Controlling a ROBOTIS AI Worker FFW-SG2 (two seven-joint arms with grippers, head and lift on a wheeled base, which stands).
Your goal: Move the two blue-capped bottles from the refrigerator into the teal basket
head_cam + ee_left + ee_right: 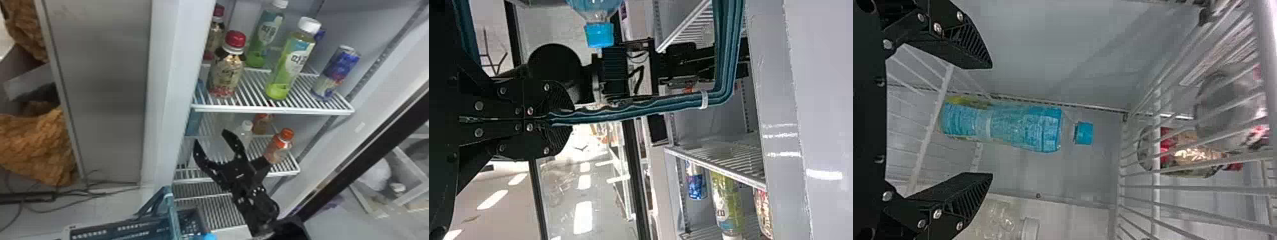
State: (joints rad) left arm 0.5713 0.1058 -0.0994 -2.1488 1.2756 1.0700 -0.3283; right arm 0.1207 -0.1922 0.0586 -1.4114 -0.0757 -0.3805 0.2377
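Teal basket: The basket (174, 210) is hanging low in front of the refrigerator, toward the left in the head view.
Left pincer: Its fingers (560, 107) are pinching together on the basket's teal handle (634, 114), bearing the basket.
First blue-capped bottle: A bright blue cap (209, 236) is showing at the basket's right side, and the bottle appears to be resting inside; this half of the task looks done.
Second blue-capped bottle: This bottle (1003, 126) is standing on the refrigerator's middle shelf, near its left wall, and is waiting to be moved.
Right pincer: Its two black fingers are standing wide apart with nothing between their tips (211, 137); it is facing the second bottle without touching it.
Progress: The job is sitting at about halfway; gripping the second bottle, lifting it out and setting it in the basket are remaining.
Basket count: One is showing.
Blue-capped bottle count: Two are showing, one at the basket and one on the shelf.
Pincer count: Two are working, one on the basket and one at the shelf.
Red-capped bottle count: Two are standing on the upper shelf, the nearer one (226, 68) in front.
Green drink count: Two white-capped bottles are standing there too, the nearer (292, 60) further right.
Can count: One blue-and-silver can (336, 73) is clearly standing at the far right.
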